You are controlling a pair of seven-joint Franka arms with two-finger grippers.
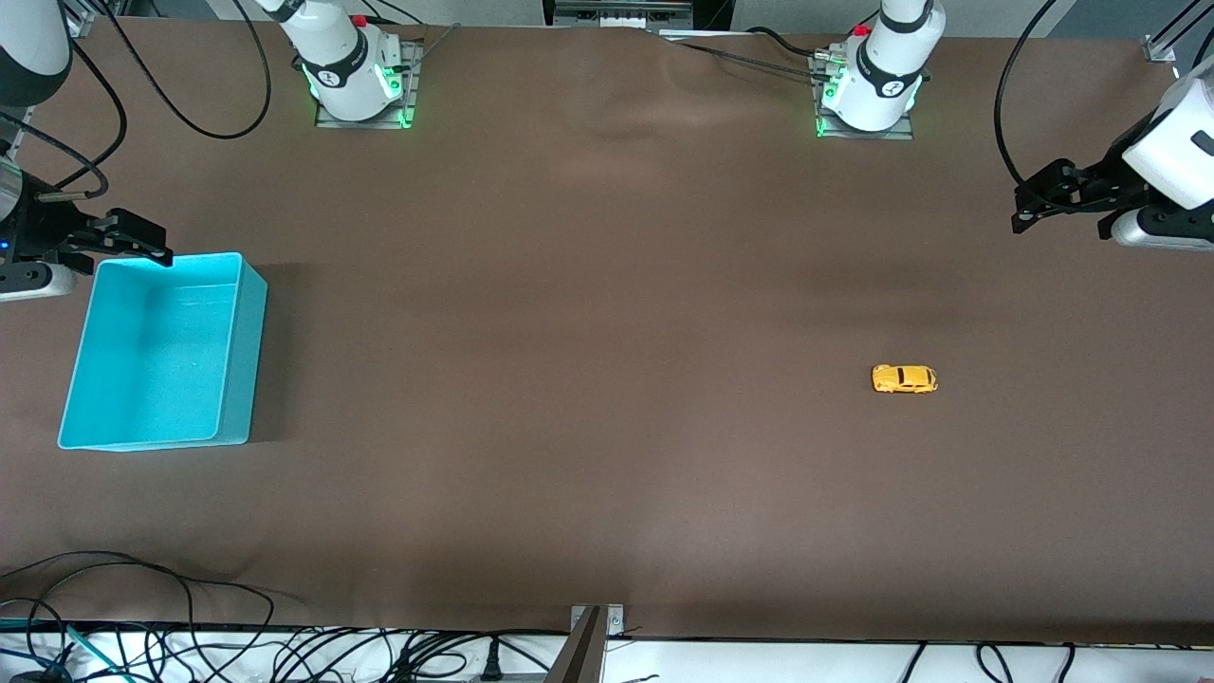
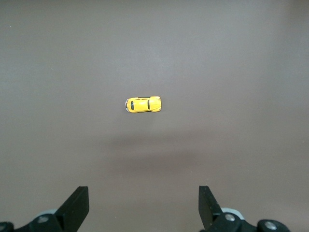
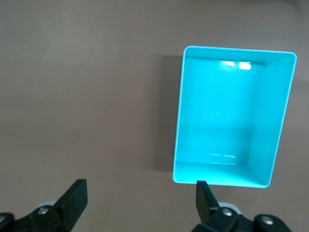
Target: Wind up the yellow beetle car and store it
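The yellow beetle car (image 1: 904,378) lies alone on the brown table toward the left arm's end; it also shows in the left wrist view (image 2: 143,104). My left gripper (image 1: 1024,211) hangs high over the bare table at the left arm's end, well apart from the car, open and empty (image 2: 144,208). The turquoise bin (image 1: 248,360) stands empty at the right arm's end and shows in the right wrist view (image 3: 178,121). My right gripper (image 1: 152,245) hovers over the bin's rim on the robots' side, open and empty (image 3: 141,203).
The two arm bases (image 1: 360,85) (image 1: 868,95) stand along the table's edge on the robots' side. Cables (image 1: 142,645) lie below the table's edge nearest the front camera. Bare brown table stretches between the bin and the car.
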